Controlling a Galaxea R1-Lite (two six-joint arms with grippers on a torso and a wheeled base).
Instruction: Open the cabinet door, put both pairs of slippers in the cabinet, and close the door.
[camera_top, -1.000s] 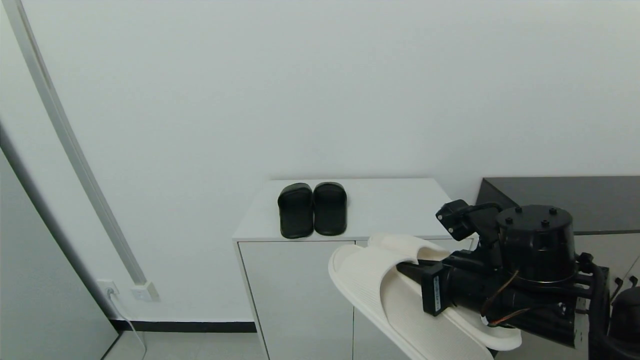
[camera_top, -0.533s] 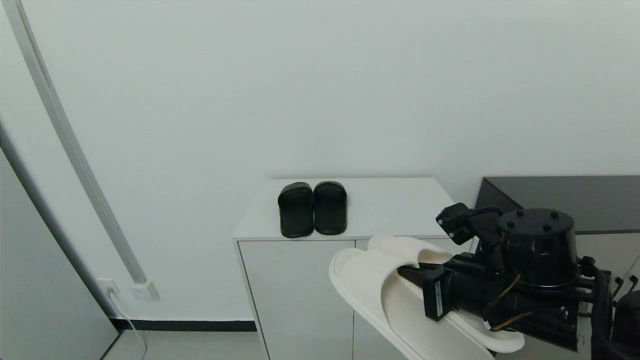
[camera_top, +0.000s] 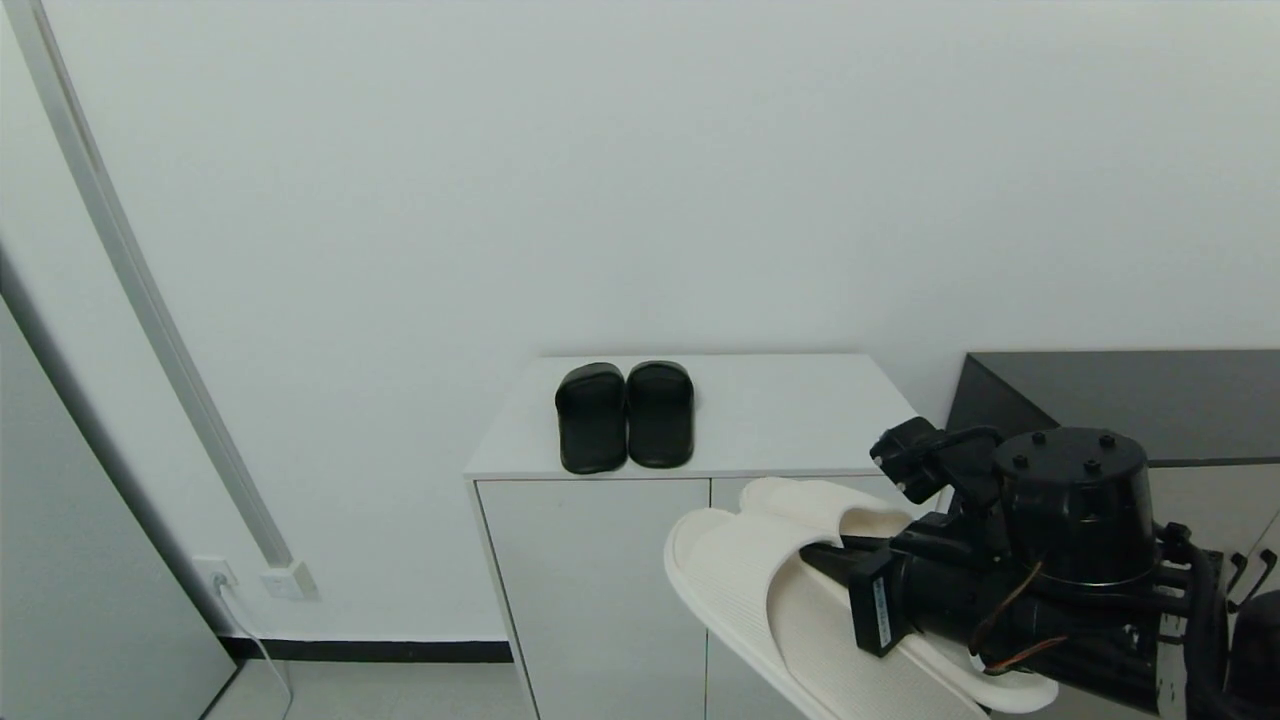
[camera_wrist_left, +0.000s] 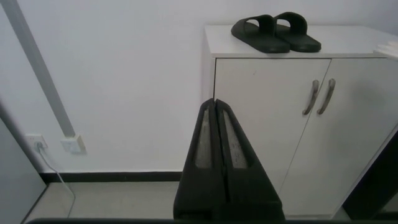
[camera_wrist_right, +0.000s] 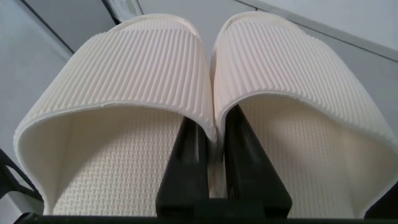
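A pair of black slippers (camera_top: 624, 415) (camera_wrist_left: 276, 32) lies side by side on top of the white cabinet (camera_top: 600, 570) (camera_wrist_left: 267, 124). Both cabinet doors are closed, with two handles (camera_wrist_left: 319, 96) at the seam. My right gripper (camera_top: 835, 550) (camera_wrist_right: 211, 140) is shut on the pair of white slippers (camera_top: 790, 590) (camera_wrist_right: 205, 81), pinching their inner strap edges together, in the air in front of the cabinet's right door. My left gripper (camera_wrist_left: 215, 109) is shut on nothing, low and left of the cabinet, fingers pointing at it.
A dark cabinet (camera_top: 1130, 400) stands to the right of the white one. A wall socket (camera_top: 218, 575) with a cable and a slanted grey trunking strip (camera_top: 140, 290) are on the wall to the left. Open floor lies before the cabinet.
My right gripper with the white slippers has sunk slightly and drifted a little right. The black slippers and cabinet have not moved.
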